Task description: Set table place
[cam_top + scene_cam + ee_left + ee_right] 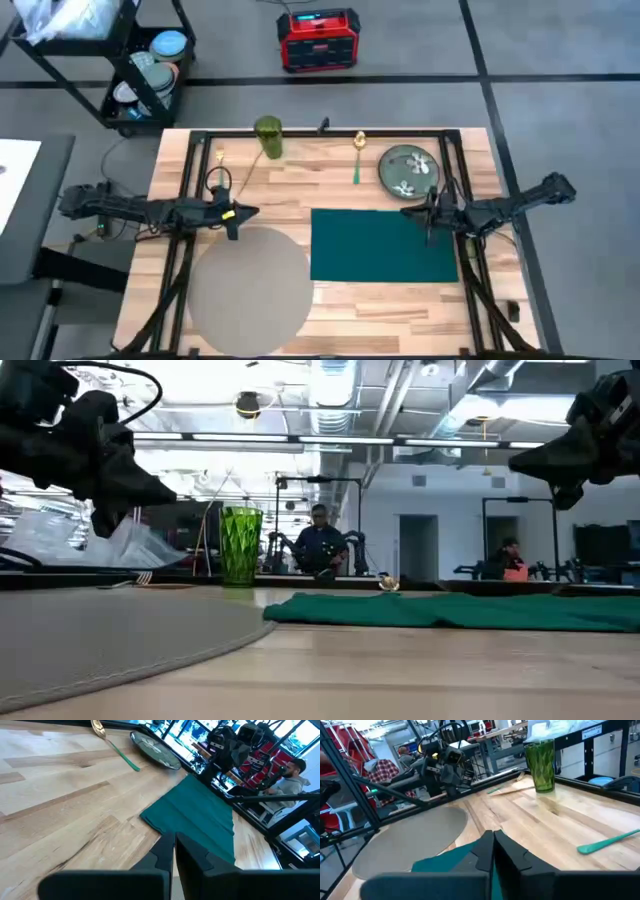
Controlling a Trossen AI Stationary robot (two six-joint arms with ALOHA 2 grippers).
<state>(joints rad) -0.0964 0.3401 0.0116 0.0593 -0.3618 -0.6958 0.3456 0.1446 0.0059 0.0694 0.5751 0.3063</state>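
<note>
Nothing's set yet on the table: the mat lies bare at the near left with the cloth beside it, plate, glass and spoon wait along the far edge, and both grippers, left and right, hover clenched and empty, so I'd guess fetching the plate comes next.

The right hand, fingers pressed together, hangs over the edge of a dark green cloth. Beside the cloth lies the round grey-beige mat on the plank worktop. Farther off stand a green ribbed glass and the left hand. A green handle lies nearby.
</note>
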